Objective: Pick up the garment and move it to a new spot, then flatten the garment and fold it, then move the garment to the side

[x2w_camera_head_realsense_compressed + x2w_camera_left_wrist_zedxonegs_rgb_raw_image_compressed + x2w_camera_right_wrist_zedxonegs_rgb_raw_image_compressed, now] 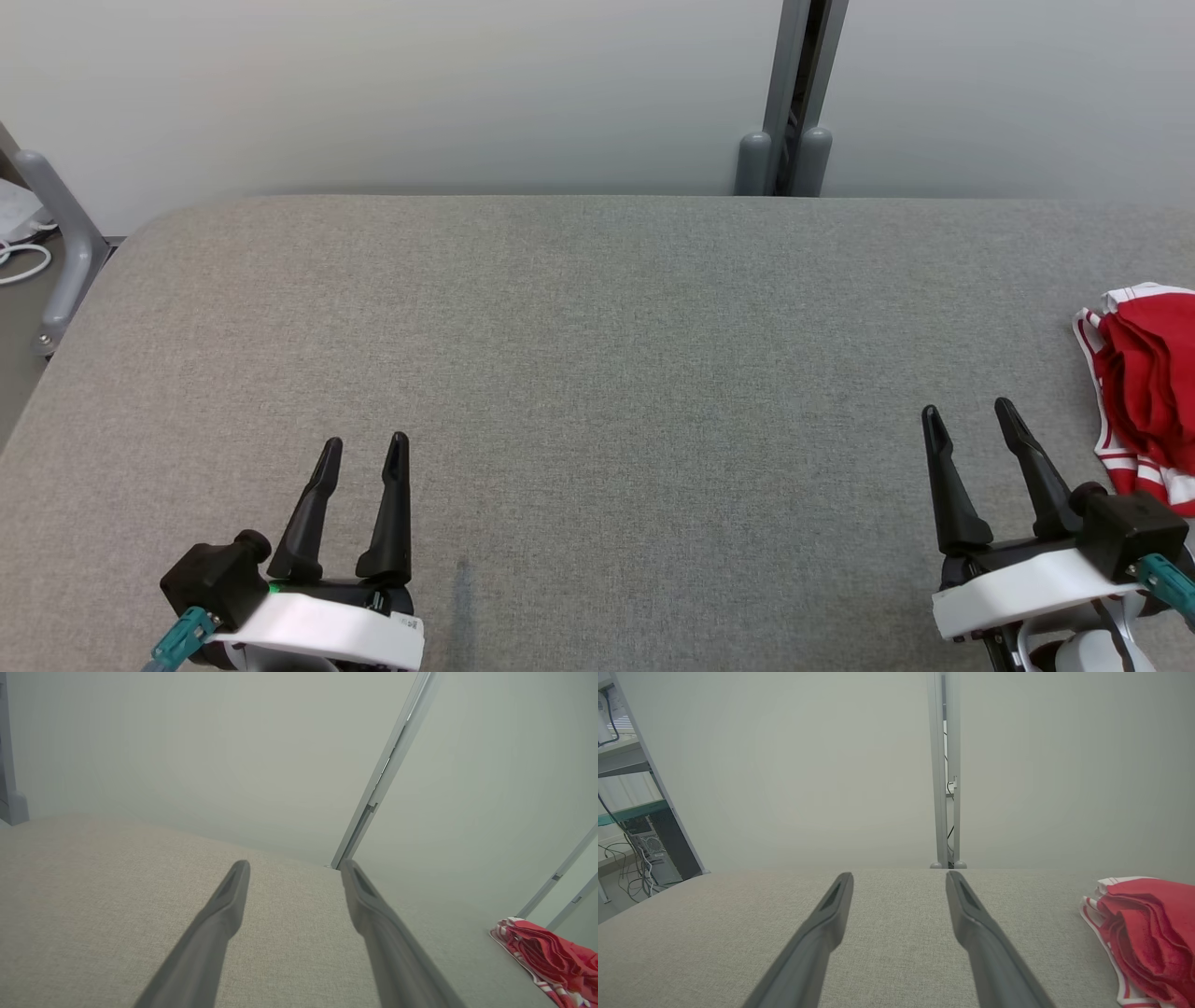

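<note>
The garment (1150,392) is a crumpled red cloth with white striped trim, lying at the right edge of the grey padded table (597,355). It also lies at the lower right in the left wrist view as the garment (551,956) and at the right in the right wrist view as the garment (1148,933). My right gripper (967,411) stands open just left of the garment, apart from it, nothing between its fingers. My left gripper (366,442) is open and empty at the lower left, far from the cloth. Both hover well above the table near its front.
A pale wall with a grey metal post (789,103) stands behind the table. A grey frame leg (61,243) and white cables sit beyond the table's left edge. Shelves with equipment and wires (630,826) stand at the far left in the right wrist view.
</note>
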{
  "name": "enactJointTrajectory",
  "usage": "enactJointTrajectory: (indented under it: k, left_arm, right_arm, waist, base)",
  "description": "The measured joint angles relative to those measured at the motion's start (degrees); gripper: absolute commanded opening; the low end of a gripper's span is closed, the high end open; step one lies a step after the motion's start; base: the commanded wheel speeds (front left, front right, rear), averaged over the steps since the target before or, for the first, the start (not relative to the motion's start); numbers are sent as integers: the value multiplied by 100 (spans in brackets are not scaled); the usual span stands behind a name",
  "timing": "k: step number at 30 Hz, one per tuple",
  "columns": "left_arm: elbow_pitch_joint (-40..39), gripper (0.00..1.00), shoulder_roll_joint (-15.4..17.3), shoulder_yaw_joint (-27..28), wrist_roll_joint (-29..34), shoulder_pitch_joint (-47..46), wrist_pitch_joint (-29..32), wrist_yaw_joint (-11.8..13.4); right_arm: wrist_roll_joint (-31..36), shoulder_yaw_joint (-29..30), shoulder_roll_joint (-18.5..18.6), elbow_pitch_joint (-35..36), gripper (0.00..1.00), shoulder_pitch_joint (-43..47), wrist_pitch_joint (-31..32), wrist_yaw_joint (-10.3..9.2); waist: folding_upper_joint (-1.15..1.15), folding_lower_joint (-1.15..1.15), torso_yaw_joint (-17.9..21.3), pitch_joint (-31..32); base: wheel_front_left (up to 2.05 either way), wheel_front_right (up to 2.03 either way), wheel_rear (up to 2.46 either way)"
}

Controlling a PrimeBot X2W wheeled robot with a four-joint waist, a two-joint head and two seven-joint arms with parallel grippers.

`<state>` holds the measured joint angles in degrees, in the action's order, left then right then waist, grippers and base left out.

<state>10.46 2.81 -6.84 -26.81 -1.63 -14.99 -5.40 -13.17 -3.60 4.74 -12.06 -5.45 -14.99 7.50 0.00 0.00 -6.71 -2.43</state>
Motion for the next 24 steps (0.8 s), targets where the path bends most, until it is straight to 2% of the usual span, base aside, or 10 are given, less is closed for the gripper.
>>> enactJointTrajectory:
  k: [16, 17, 24]
  left_arm:
    - [-1, 100, -1, 12, -59, -4, 0, 52]
    - [1, 0, -1, 3, -87, -4, 0, 52]
    - [371, 0, -46, -21, -225, 260, 79, 48]
  right_arm:
    - [-7, -92, 62, 2, 100, -3, 0, 0]
    - [-7, -104, 64, 0, 0, -3, 0, 0]
    - [-152, -76, -56, -347, 0, 274, 101, 0]
  waist:
    - [0, 0, -17, 1]
    - [0, 0, -20, 1]
    - [0, 0, -7, 5]
  base:
    - [0, 0, 0]
    - [0, 0, 0]
    - [0, 0, 0]
